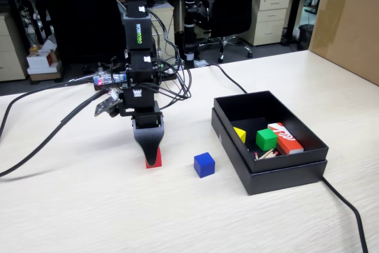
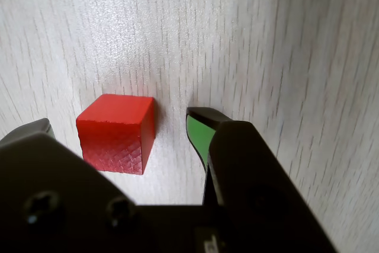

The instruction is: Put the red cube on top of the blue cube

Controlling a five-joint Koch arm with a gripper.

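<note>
Gripper w/ jaws apart straddles red cube on table, set to clamp; blue cube waits nearby.

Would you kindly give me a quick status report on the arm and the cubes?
Gripper open, down at the table, straddling the red cube, not yet closed. Blue cube sits apart to its right in the fixed view. Nothing between them.
</note>
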